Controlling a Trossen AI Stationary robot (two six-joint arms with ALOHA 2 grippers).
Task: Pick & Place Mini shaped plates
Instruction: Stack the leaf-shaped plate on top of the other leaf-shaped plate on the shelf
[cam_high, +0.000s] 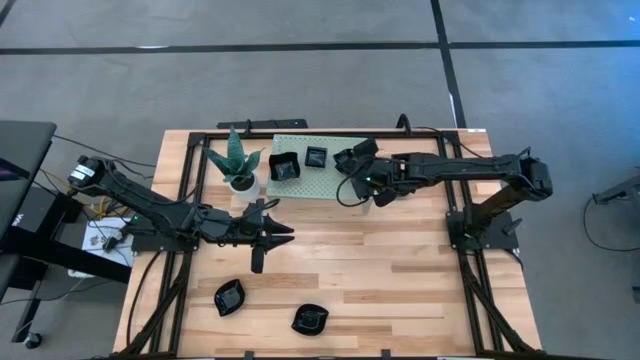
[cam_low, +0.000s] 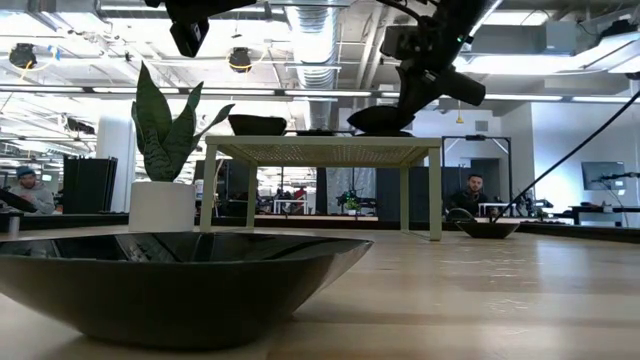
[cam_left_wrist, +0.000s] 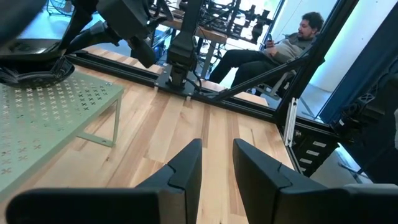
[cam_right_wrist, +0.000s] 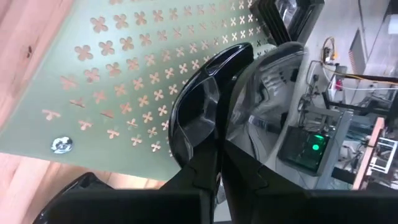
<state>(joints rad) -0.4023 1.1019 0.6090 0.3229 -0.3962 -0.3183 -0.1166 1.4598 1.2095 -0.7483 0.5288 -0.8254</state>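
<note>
- Mini shaped plate (cam_right_wrist: 205, 99): pinched edge-on in the right gripper (cam_high: 357, 168), held just above the pale green stand (cam_high: 318, 185), whose open surface lies directly beneath.
- Two more plates (cam_high: 286, 167) sit on the stand beyond it.
- Right arm reaches low across the table; left gripper (cam_high: 275, 236) waits with fingers parted, holding nothing, well apart.

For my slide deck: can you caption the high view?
Right gripper holds a black mini plate over the green perforated stand, beside two plates already there; left gripper waits mid-table.
</note>
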